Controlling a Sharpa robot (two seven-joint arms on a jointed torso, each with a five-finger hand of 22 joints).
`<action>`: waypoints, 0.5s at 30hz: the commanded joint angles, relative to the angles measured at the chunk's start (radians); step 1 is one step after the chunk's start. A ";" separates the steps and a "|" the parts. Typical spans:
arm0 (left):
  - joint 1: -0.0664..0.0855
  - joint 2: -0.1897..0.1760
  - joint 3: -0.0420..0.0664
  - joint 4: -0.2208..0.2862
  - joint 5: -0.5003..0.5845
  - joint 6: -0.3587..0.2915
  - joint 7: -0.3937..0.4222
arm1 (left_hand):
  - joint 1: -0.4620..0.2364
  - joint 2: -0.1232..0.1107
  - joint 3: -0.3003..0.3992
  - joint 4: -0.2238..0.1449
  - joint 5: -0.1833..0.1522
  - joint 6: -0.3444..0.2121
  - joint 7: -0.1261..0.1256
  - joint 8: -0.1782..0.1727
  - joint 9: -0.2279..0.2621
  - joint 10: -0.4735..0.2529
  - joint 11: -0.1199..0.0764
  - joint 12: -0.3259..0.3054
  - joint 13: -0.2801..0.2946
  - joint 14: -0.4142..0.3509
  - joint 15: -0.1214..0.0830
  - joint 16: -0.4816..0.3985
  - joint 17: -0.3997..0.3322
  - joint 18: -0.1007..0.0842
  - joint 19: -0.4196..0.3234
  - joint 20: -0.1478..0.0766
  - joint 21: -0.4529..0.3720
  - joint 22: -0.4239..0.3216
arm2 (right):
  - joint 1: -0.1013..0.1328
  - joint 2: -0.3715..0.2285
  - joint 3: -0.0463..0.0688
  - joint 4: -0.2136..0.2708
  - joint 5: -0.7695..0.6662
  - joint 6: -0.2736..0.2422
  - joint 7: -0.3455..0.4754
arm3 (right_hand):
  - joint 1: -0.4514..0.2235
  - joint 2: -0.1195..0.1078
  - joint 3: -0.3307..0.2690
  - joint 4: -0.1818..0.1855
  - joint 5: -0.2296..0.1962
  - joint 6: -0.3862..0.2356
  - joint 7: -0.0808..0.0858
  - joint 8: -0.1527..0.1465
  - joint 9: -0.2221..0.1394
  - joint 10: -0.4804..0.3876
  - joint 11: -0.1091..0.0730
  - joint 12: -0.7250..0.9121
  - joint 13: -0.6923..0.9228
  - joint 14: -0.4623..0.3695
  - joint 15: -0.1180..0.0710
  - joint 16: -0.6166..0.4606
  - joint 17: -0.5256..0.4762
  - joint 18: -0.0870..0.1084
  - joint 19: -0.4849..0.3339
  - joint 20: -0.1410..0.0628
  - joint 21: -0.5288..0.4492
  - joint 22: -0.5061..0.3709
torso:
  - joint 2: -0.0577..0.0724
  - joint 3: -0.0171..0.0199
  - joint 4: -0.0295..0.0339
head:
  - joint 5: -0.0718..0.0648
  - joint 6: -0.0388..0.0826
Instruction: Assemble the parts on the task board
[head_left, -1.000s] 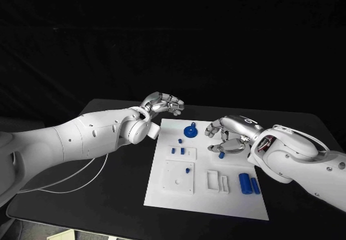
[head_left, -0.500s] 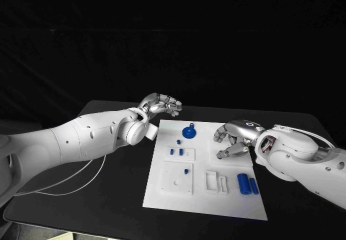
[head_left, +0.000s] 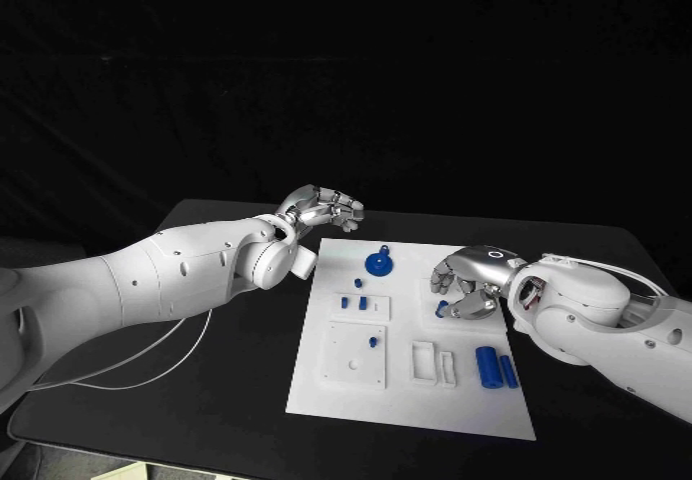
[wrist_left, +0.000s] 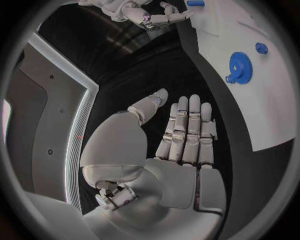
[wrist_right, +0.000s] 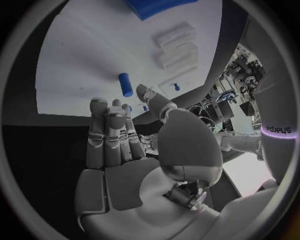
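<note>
The white task board (head_left: 418, 395) lies mid-table. On it are a blue gear (head_left: 379, 264), several small blue pegs such as one (head_left: 358, 284) near the gear, and two blue cylinders (head_left: 498, 366). My right hand (head_left: 464, 283) hovers over the board's right side with fingers bent, holding nothing. A small blue peg (head_left: 441, 308) lies just below its fingertips. In the right wrist view that peg (wrist_right: 125, 84) lies on the board (wrist_right: 87, 55) just past the fingers. My left hand (head_left: 325, 207) hangs beyond the board's far left corner, empty; its wrist view shows its fingers (wrist_left: 187, 135) straight and the gear (wrist_left: 239, 67).
Two white hollow rectangular frames lie on the board left of the cylinders, and a raised square plate (head_left: 355, 355) holds a peg (head_left: 375, 341). A white cable (head_left: 137, 375) loops on the black table at the left.
My right hand has drawn back a little to the right and sunk toward the board, fingers bending closer over the small peg. The left hand has stayed put.
</note>
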 joint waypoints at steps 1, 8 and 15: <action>0.001 0.000 0.001 0.001 0.005 0.008 0.008 | -0.002 0.000 -0.003 0.000 0.003 -0.005 0.000 0.002 -0.001 -0.007 0.003 -0.002 -0.002 0.004 0.002 -0.007 0.002 0.012 -0.004 0.004 -0.004 0.002 | -0.001 0.005 -0.002 -0.003 -0.041 0.045 -0.013 | 0.007 -0.004 0.042 0.006 -0.014 0.015 -0.003 0.007 -0.002 0.019 -0.005 0.010 0.003 -0.001 -0.007 0.008 -0.010 0.046 -0.003 0.005 0.008 0.020 | 0.000 -0.0004 0.0002 | -0.002 0.000; 0.001 0.000 0.001 0.001 0.005 0.009 0.008 | -0.002 0.000 -0.003 0.000 0.003 -0.006 0.001 0.002 -0.001 -0.007 0.003 -0.002 -0.002 0.003 0.002 -0.008 0.003 0.012 -0.004 0.005 -0.005 0.002 | -0.004 0.015 -0.008 -0.014 -0.047 0.053 -0.014 | 0.008 0.002 0.099 0.003 -0.029 0.038 -0.012 0.015 -0.003 0.042 -0.013 0.020 0.010 -0.005 -0.015 0.021 -0.028 0.046 -0.005 0.005 0.018 0.020 | 0.000 0.0001 -0.0004 | -0.002 -0.001; 0.001 0.000 0.001 0.001 0.005 0.011 0.007 | -0.002 0.000 -0.003 0.000 0.003 -0.006 0.001 0.002 -0.002 -0.007 0.004 -0.002 -0.002 0.003 0.002 -0.009 0.004 0.012 -0.004 0.005 -0.005 0.002 | -0.007 0.022 -0.014 -0.022 -0.047 0.058 -0.013 | 0.001 0.002 0.125 0.005 -0.040 0.042 -0.013 0.015 -0.005 0.045 -0.014 0.020 0.012 -0.007 -0.016 0.029 -0.039 0.046 -0.006 0.006 0.024 0.019 | 0.000 0.0003 -0.0010 | -0.001 -0.002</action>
